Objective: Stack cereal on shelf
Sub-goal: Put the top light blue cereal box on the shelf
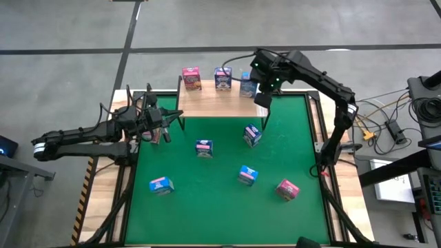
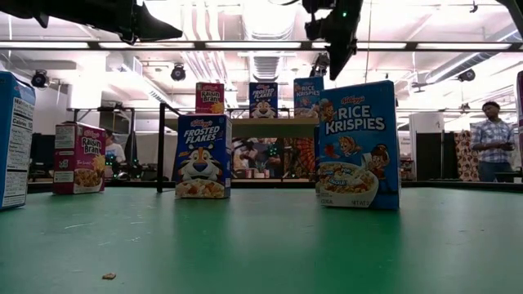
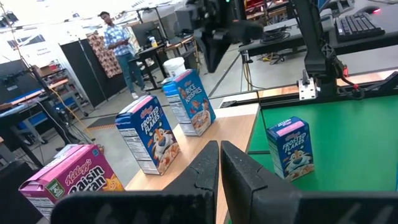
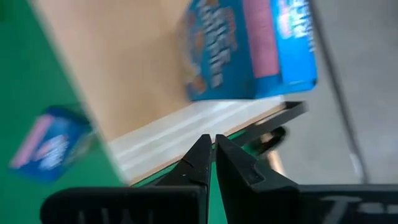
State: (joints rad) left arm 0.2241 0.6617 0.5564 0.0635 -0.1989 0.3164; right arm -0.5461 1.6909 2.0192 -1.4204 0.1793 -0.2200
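Three cereal boxes [image 1: 222, 78] upright in row on shelf [image 1: 207, 103]; six more scattered on green mat [image 1: 207, 207]. Right end effector [image 1: 264, 96] above shelf's right end, near blue box, fingers closed, empty. Left end effector [image 1: 167, 126] by shelf's left end, fingers closed, empty.

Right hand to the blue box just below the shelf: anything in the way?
Nothing visible. The right hand, shut and empty, hangs over the shelf's front right edge. The blue box stands on the green mat in front, no other box between.
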